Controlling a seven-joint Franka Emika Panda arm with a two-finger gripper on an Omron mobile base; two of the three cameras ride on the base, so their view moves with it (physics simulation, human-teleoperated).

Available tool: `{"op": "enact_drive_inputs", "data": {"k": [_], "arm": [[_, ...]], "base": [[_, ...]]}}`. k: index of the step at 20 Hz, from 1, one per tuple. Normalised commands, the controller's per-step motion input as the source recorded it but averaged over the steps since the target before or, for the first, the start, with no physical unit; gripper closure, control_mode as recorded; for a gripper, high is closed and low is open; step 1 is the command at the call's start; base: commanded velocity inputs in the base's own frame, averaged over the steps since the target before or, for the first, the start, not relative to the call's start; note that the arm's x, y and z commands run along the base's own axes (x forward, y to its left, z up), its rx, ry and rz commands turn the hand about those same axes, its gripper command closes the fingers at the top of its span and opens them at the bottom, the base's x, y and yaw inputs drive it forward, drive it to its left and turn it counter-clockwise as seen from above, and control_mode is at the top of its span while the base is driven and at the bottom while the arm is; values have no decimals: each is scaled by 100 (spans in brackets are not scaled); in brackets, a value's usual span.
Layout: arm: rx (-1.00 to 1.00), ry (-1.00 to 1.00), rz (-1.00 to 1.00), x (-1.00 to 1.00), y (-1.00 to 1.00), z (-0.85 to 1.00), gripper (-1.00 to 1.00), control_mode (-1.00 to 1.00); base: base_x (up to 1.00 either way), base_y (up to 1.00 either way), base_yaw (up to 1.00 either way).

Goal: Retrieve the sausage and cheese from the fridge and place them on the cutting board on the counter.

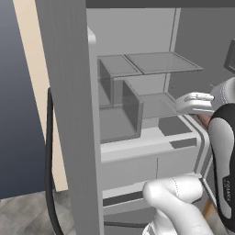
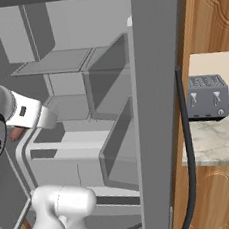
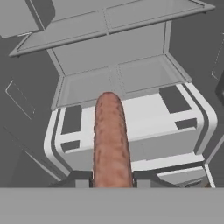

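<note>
Jaws clamped on the sausage (image 3: 111,140) — it juts straight ahead between the fingertips (image 3: 81,178), fridge (image 3: 131,109) shelves and drawer beyond — toaster (image 2: 206,97) on surface (image 2: 220,137) far right

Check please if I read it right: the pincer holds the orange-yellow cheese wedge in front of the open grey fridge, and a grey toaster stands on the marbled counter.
One detail is wrong. The pincer holds the reddish-brown sausage with rounded ends, not a cheese wedge; the hand view shows it between the tips. The open grey fridge and the grey toaster on the marbled counter are as you say.
</note>
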Motion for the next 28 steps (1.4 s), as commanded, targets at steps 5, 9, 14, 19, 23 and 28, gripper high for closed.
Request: {"op": "enact_drive_inputs", "data": {"k": [5, 9, 14, 19, 23, 28], "arm": [[0, 0, 0, 0, 0, 0, 100, 100], [0, 0, 0, 0, 0, 0, 100, 100], [0, 0, 0, 0, 0, 0, 100, 100], [0, 0, 0, 0, 0, 0, 100, 100], [0, 0, 0, 0, 0, 0, 100, 100], [0, 0, 0, 0, 0, 0, 100, 100]], "base": [[-60, 0, -3], [-56, 0, -6], [1, 4, -41], [0, 32, -65], [1, 90, -45], [-14, 54, -34]]}}
